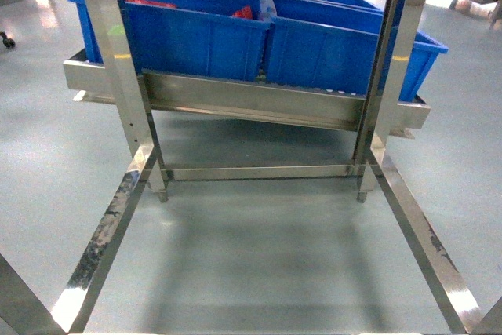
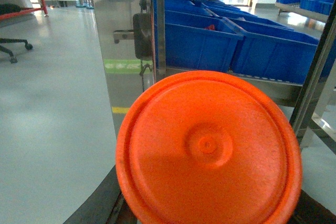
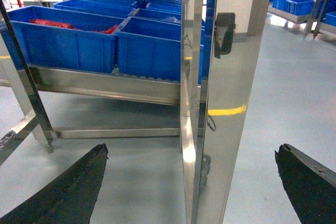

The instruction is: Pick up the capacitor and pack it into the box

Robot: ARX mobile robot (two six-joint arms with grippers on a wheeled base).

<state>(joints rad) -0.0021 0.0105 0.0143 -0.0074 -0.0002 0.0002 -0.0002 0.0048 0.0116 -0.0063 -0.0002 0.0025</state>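
Right wrist view — jaws apart before blue bins (image 3: 68, 43).

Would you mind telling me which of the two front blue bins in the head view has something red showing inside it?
The front left blue bin: a red item peeks above its rim at the right corner. The front right blue bin shows no red.

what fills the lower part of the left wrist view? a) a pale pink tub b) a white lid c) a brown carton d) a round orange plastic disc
d: a round orange plastic disc fills the lower frame, in front of the blue plastic bins on the steel rack.
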